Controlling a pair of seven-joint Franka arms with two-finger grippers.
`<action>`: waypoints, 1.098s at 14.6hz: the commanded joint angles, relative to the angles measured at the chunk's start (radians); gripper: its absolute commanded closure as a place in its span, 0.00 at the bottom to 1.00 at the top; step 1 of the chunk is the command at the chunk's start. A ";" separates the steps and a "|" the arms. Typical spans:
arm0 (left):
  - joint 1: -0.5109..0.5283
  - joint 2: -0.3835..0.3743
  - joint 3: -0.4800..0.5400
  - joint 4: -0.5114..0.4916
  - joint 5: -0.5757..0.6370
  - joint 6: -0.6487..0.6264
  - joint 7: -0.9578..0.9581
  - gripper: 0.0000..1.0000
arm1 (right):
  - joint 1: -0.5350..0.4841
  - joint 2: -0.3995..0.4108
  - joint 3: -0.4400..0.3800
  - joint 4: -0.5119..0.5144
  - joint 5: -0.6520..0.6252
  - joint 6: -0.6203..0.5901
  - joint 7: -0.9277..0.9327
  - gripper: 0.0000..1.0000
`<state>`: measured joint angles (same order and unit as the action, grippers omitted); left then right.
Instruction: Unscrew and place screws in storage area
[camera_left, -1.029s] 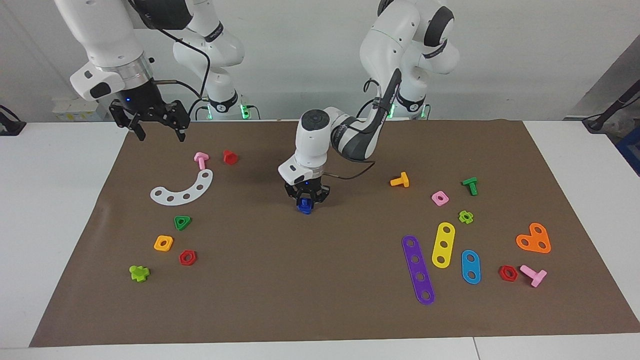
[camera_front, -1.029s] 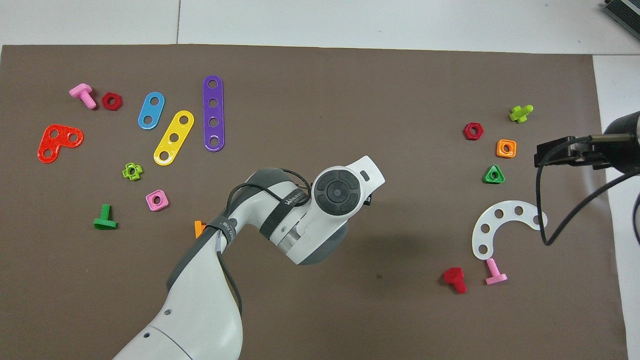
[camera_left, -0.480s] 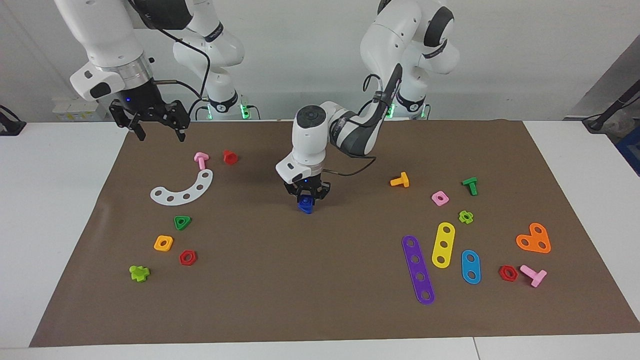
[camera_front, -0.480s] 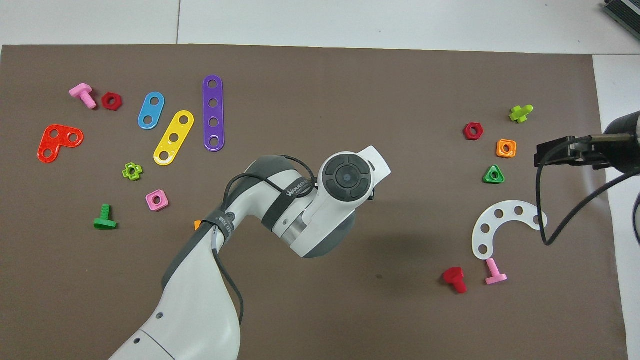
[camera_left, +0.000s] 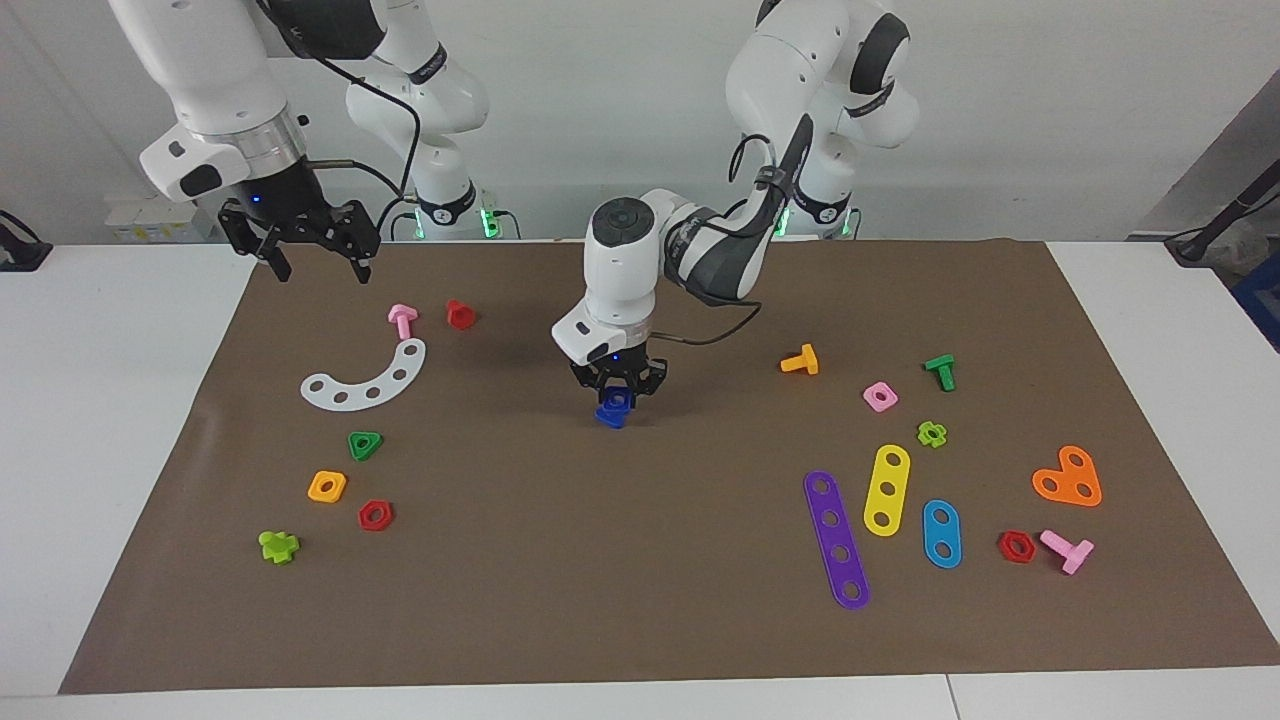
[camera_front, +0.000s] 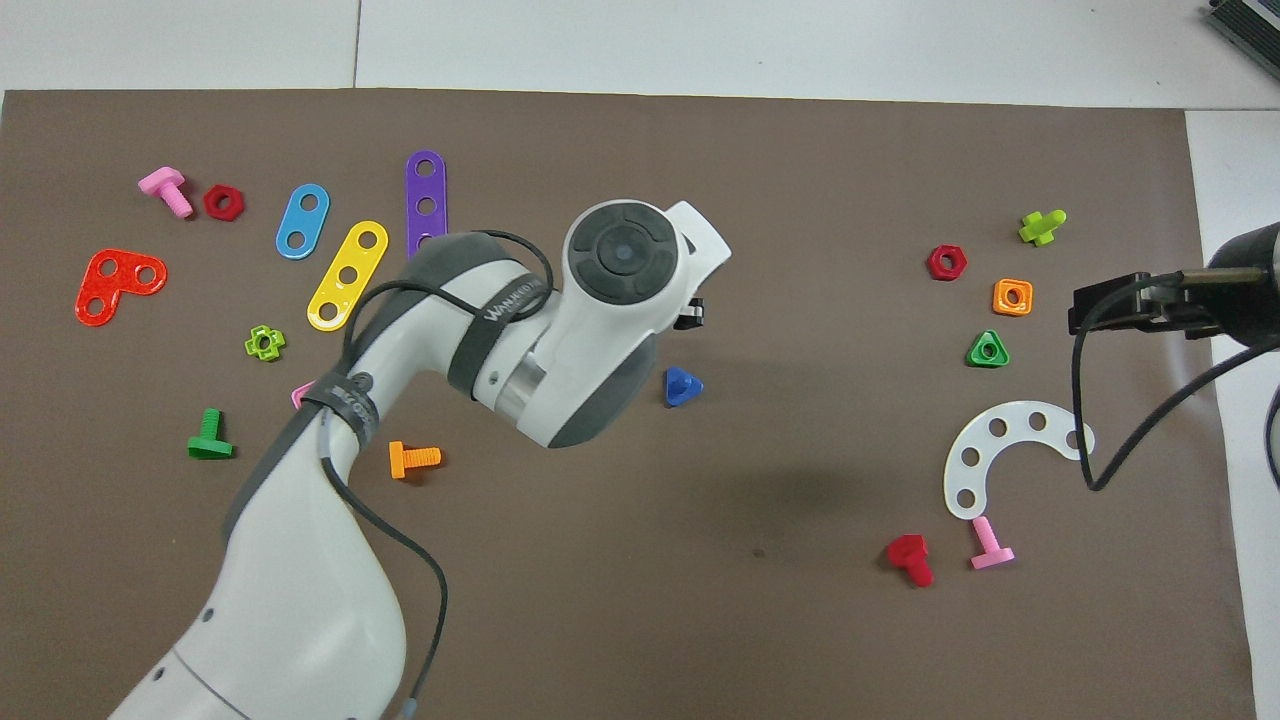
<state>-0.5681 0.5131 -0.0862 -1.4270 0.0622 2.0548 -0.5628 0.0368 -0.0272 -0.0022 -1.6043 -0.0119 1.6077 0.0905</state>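
A blue screw (camera_left: 611, 410) sits at the middle of the brown paper mat (camera_left: 640, 600). My left gripper (camera_left: 617, 392) points down and is shut on a blue nut, lifted off the screw. In the overhead view the blue screw (camera_front: 683, 387) shows beside the left arm's wrist (camera_front: 620, 255), which hides the fingertips. My right gripper (camera_left: 318, 262) hangs open and waits over the mat's corner nearest the robots, at the right arm's end. No outline marks the storage area; loose coloured parts lie on the mat toward both ends.
Toward the right arm's end lie a white arc plate (camera_left: 365, 378), a pink screw (camera_left: 402, 320), a red screw (camera_left: 460, 314) and small nuts (camera_left: 327, 486). Toward the left arm's end lie an orange screw (camera_left: 800, 360), a green screw (camera_left: 941, 371), coloured strips (camera_left: 836, 540) and an orange heart plate (camera_left: 1068, 477).
The left arm has lifted a blue nut off the blue screw, which stays almost in place; from above the blue and orange screws now show. The right arm has not moved.
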 joint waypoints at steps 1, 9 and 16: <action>0.114 -0.041 -0.009 -0.021 -0.021 -0.033 0.084 1.00 | -0.003 0.000 0.002 0.001 0.001 -0.014 -0.025 0.00; 0.379 -0.159 -0.010 -0.377 -0.056 0.131 0.490 1.00 | 0.049 -0.011 0.018 -0.058 0.001 0.052 -0.003 0.01; 0.424 -0.215 -0.009 -0.513 -0.056 0.148 0.557 0.60 | 0.191 -0.005 0.018 -0.204 0.000 0.271 0.092 0.04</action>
<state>-0.1545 0.3508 -0.0886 -1.8694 0.0197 2.1719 -0.0224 0.1863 -0.0266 0.0131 -1.7546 -0.0116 1.8133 0.1369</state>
